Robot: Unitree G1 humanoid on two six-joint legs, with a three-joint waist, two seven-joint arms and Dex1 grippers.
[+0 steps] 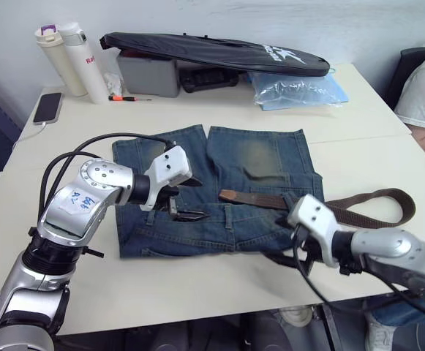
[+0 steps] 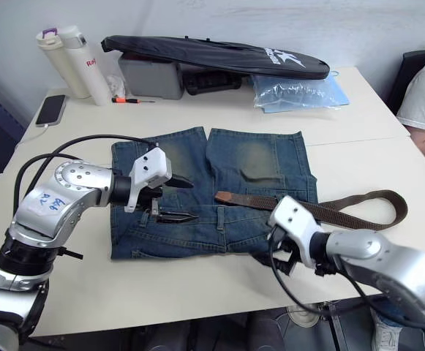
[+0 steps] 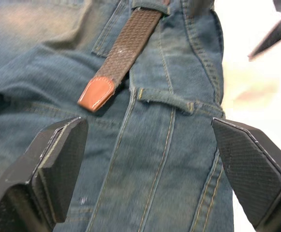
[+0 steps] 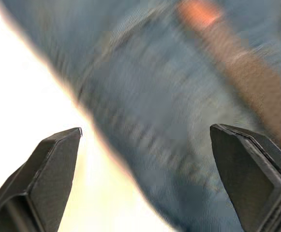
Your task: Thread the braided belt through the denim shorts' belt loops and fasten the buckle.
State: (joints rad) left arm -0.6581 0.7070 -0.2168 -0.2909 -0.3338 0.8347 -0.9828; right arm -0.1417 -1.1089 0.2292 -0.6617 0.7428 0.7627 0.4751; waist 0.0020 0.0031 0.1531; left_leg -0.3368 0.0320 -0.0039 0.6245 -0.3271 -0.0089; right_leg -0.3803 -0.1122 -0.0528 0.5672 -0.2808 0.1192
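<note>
1. Both sets of jaws stand wide apart and hold nothing. The left gripper [image 1: 185, 206] hovers over the waistband of the denim shorts [image 1: 219, 186], and the right gripper [image 4: 145, 179] hangs at the shorts' right edge, above cloth and bare table [image 1: 197, 281].
2. Across the waistband lies the braided belt [image 1: 307, 205], its tan leather tip [image 3: 96, 94] resting near the middle of the shorts just short of a belt loop [image 3: 162, 96]. The rest of the strap runs off the right side and curls back in a loop on the table. Whether it already passes under any loop farther right is hard to tell, and the buckle cannot be made out.
3. Likely handling: the woven strap looks light, limp and grippy, so it would sag and buckle if pushed from far back. The leather tip looks stiffer and smoother, the better place to pinch and feed.
4. Denim is soft and will bunch, so one gripper should probably pin the waistband beside the loop.
5. Containers: a clear blue plastic bag [image 1: 296, 89] and a grey case [image 1: 148, 74] sit at the far edge, contents unclear; two bottles [image 1: 69, 58] stand capped.
</note>
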